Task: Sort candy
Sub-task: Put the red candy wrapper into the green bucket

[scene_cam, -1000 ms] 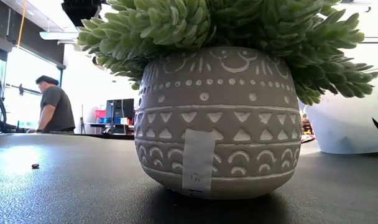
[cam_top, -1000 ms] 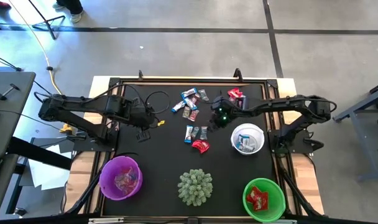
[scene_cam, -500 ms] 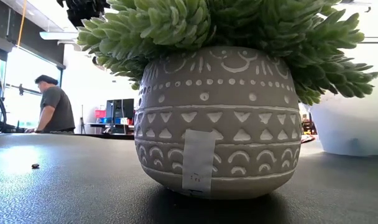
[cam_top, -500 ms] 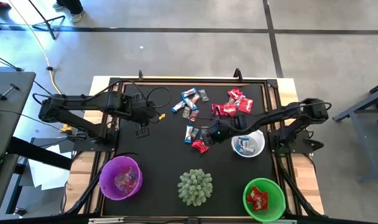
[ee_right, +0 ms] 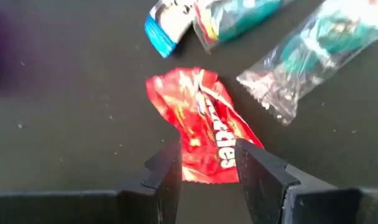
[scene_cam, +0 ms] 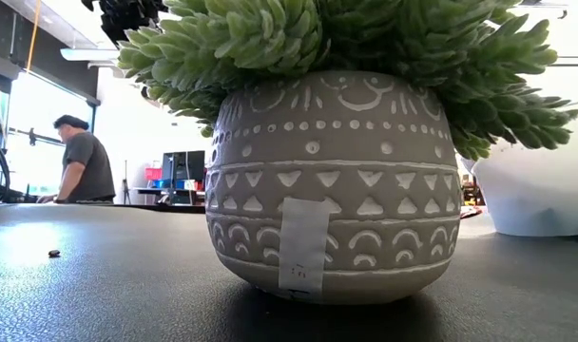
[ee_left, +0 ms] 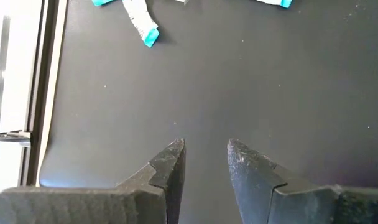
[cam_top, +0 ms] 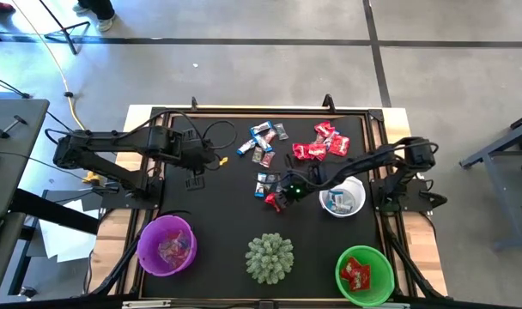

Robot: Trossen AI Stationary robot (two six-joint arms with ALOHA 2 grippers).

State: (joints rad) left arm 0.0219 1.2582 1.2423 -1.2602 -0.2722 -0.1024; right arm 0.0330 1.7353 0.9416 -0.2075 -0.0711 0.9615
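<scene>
Right gripper (ee_right: 206, 163) low, jaws spread astride red candy (ee_right: 201, 122), left gripper (ee_left: 204, 163) jaws parted, empty

Right gripper (ee_right: 204, 165) parted, low; left gripper (ee_left: 204, 162) seemingly parted.

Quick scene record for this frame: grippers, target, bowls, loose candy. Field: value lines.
right gripper: open, fingers straddling a red candy mid-table, not closed on it
left gripper: open, empty, over bare mat at table's left
white bowl: holds blue-and-white candy
green bowl: holds red candy
purple bowl: holds pinkish candy
loose candy: red cluster and mixed cluster at far side
plant: near edge, between purple and green bowls
</scene>
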